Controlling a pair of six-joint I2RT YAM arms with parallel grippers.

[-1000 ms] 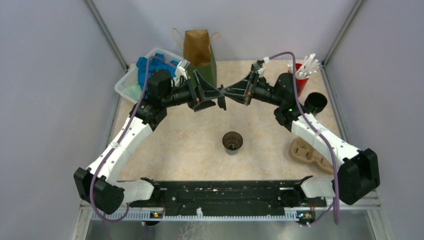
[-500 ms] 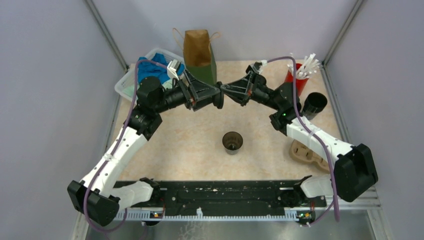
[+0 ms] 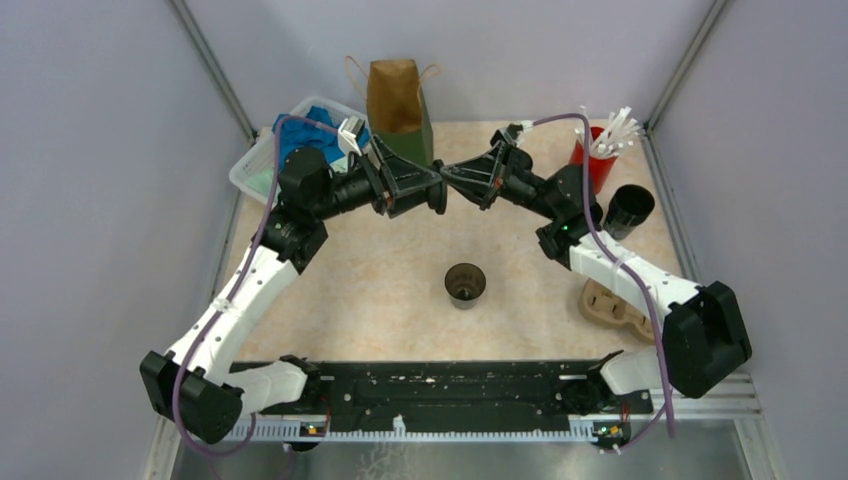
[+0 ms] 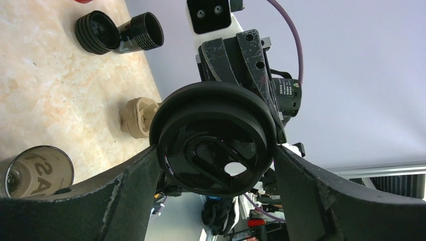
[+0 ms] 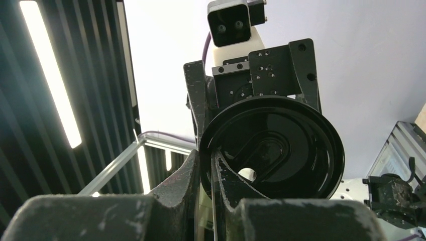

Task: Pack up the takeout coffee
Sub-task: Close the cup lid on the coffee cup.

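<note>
A round black lid [image 4: 213,140] hangs in mid-air above the back of the table, between both grippers. My right gripper [image 5: 213,156] is shut on its rim, one finger on each face of the lid [image 5: 281,145]. My left gripper [image 4: 216,150] faces it, fingers spread wide and closing on opposite edges of the lid. In the top view the two grippers meet tip to tip [image 3: 441,187]. A takeout coffee cup [image 3: 465,283] stands lidless on the table's middle, below and nearer than the grippers. More black cups [image 3: 628,206] lie at the far right.
A brown paper bag [image 3: 397,100] stands open at the back, just behind the left gripper. A red cup of white sticks [image 3: 598,158] is at the back right. A tan pulp carrier [image 3: 612,305] lies at the right. A clear bin of blue items [image 3: 285,150] sits back left.
The left arm has raised its gripper slightly along with the lid and its fingers have drawn in around it. The right gripper has risen slightly, still pinching the lid's rim.
</note>
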